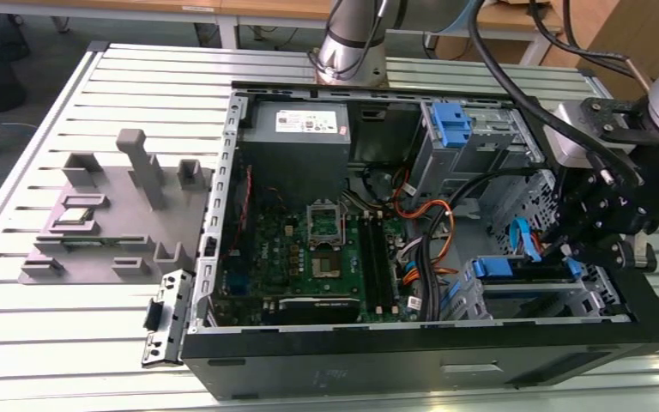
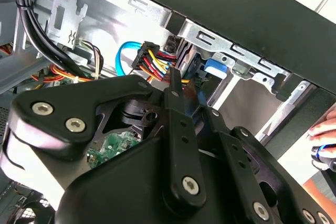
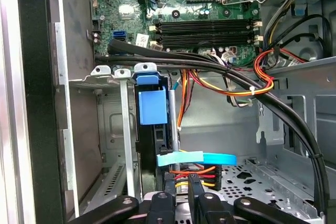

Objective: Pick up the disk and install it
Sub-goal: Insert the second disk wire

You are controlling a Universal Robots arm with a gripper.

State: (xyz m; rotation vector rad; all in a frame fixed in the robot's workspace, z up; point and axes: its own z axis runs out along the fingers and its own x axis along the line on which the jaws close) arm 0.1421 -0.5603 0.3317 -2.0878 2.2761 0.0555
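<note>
The disk stands on edge in the drive cage at the exterior view's right of the open computer case. Its blue carrier tab shows at the cage's rim in the first wrist view, and again as a blue tab in the second wrist view. My gripper hangs just over the back end of the disk. Its fingers are slightly open against the power plug with red, yellow and black wires. A flat blue data cable crosses just ahead of the fingertips.
A grey power-supply box and a lone blue bracket sit at the case's far end. Black cable bundles cross above the cage. A grey fixture lies on the slatted table. A person's hand rests outside the case.
</note>
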